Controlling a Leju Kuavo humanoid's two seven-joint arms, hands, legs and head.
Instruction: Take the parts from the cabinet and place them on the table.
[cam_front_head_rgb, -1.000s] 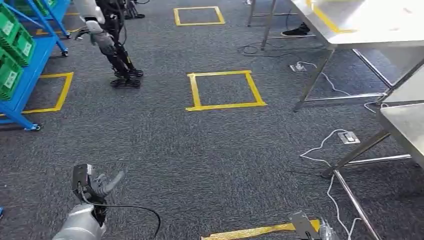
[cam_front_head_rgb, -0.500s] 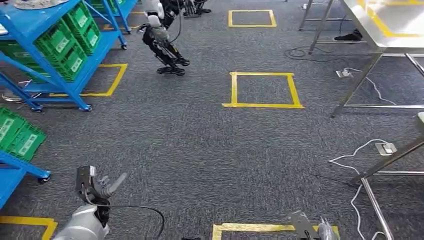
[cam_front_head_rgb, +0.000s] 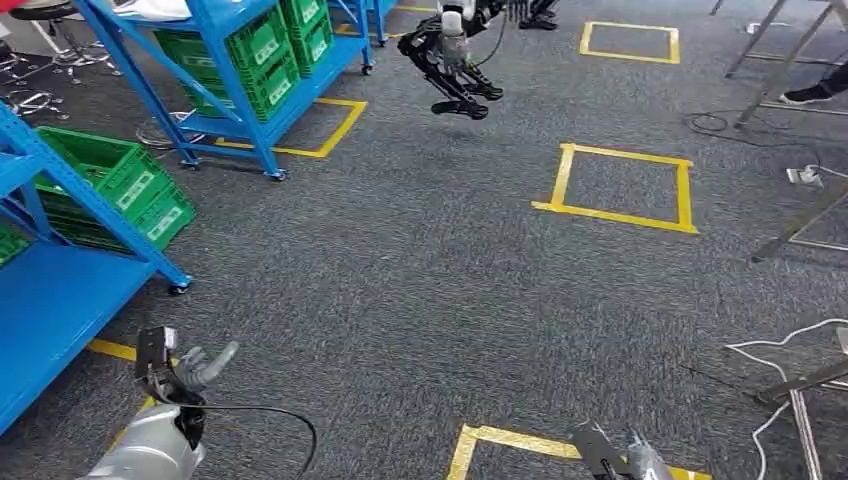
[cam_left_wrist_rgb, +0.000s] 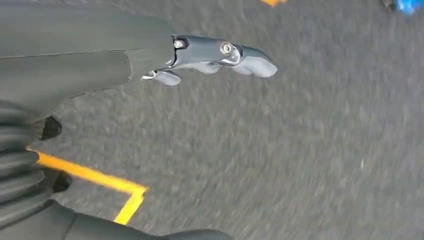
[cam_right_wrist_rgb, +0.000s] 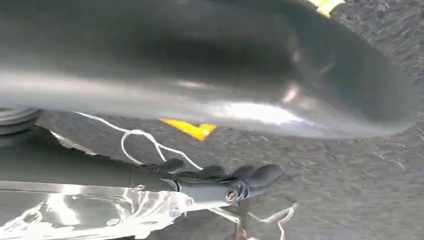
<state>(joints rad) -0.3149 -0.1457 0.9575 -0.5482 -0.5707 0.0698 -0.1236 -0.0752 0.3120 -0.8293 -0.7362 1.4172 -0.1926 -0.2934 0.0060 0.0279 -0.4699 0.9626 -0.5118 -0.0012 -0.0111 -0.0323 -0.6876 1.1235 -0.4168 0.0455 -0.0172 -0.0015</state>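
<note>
Although the parts cannot be made out inside the green bins (cam_front_head_rgb: 120, 185) on the blue cabinet (cam_front_head_rgb: 60, 290), ahead and outward of the empty, loosely spread left hand (cam_front_head_rgb: 185, 370), a rigid bin likely lifts best by its rim, while the right forearm is wrapped in clear plastic film (cam_right_wrist_rgb: 85, 212).

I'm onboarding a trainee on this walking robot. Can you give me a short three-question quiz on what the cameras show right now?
1. True or false: the left hand holds a part.
2. What colour are the bins on the blue racks? A) red B) green C) white
3. Fill in: the floor squares are marked with ____ tape.

Key: 1 false, the hand holds nothing; 2 B; 3 yellow.
</note>
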